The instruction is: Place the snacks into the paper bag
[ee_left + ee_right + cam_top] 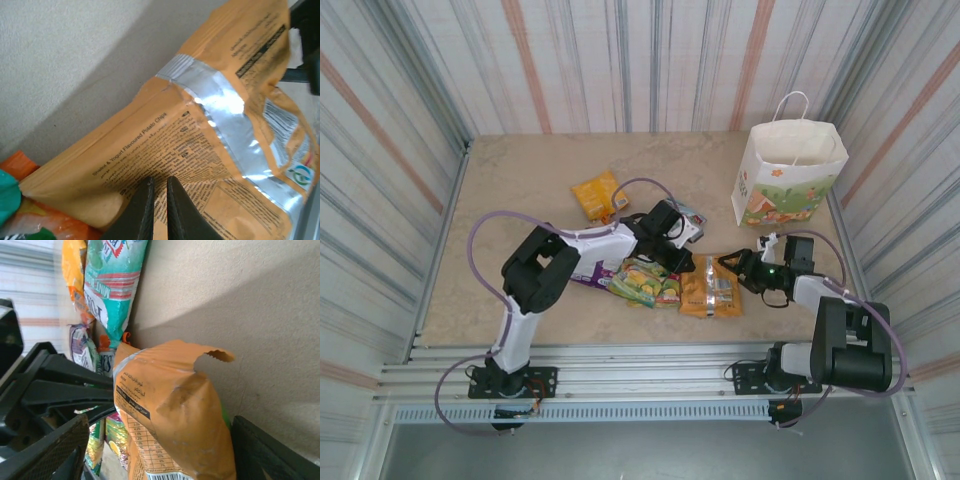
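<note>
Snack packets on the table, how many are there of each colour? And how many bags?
Orange packets: 2, far one and near one
Purple packet: 1
Teal packet: 1
Green packets: at least 1, they overlap
Paper bag: 1
Total: at least 6

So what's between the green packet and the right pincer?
The orange chips packet lies between the green packet and the right pincer, in the top view.

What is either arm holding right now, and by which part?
Right fingers stand open astride one end of the gold-orange packet, gripping nothing. Left fingers are shut against its printed back; whether they pinch it cannot be told.
</note>
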Available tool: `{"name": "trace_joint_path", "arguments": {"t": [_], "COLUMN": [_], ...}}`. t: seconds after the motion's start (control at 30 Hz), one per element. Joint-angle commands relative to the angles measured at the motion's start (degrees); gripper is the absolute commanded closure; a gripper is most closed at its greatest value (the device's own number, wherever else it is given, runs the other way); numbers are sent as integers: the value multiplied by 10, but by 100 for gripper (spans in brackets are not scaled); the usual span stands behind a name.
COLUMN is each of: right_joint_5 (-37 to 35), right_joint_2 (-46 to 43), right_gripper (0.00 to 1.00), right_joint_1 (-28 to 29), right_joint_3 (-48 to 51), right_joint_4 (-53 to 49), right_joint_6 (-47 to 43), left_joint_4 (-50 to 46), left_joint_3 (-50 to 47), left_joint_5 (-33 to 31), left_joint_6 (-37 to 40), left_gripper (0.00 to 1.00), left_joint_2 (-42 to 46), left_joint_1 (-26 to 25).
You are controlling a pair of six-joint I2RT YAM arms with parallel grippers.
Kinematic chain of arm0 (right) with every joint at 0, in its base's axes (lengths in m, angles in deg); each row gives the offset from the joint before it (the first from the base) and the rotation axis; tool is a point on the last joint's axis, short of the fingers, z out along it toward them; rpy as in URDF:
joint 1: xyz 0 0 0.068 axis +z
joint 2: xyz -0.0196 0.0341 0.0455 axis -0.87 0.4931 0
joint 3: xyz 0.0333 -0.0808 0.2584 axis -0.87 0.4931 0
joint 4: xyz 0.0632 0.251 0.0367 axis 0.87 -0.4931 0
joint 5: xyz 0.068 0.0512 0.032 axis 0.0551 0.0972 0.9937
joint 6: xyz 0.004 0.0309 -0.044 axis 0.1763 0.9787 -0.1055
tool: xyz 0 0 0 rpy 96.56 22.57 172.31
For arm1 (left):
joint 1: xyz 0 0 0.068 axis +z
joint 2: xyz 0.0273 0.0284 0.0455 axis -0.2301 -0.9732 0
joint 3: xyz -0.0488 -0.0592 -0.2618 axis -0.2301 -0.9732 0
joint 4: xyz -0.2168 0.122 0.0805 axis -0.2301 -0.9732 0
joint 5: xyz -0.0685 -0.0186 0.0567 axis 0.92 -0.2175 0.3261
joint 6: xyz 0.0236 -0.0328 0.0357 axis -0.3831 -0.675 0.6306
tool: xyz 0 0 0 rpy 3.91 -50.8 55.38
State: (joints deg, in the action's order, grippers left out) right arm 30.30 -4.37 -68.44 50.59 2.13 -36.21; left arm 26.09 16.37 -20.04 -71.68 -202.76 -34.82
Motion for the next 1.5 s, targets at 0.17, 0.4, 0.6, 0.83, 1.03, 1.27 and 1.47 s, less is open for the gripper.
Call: {"name": "trace_joint_path", "arguments": {"t": [0.17, 0.4, 0.6, 0.83, 1.03, 1.27, 1.47], "right_joint_5": [-8, -45, -82, -128, -121, -17, 143], "right_joint_2": [-29, -97, -219, -365, -411, -325, -245], "right_gripper": [51, 81, 96, 100, 100, 100, 100], "right_joint_1": [8, 8, 8, 7, 7, 2, -14], "right_joint_3": [11, 8, -4, -70, -153, -277, -336], "right_joint_4": [-26, -61, -114, -213, -252, -267, -159], "right_joint_6": [2, -3, 0, -2, -72, -170, -146], "left_joint_4": [10, -3, -14, -14, -14, 37, 264], "left_joint_3": [10, 21, 24, -1, -18, -38, -136], "left_joint_5": [11, 2, -14, -26, 54, 183, 242], "left_joint_6": [-11, -14, -24, -57, -19, 33, -35], "left_gripper": [87, 81, 68, 60, 51, 43, 39], "left_joint_2": [-43, -12, 50, 144, 209, 252, 285], "left_joint_1": [-1, 0, 8, 40, 86, 142, 171]}}
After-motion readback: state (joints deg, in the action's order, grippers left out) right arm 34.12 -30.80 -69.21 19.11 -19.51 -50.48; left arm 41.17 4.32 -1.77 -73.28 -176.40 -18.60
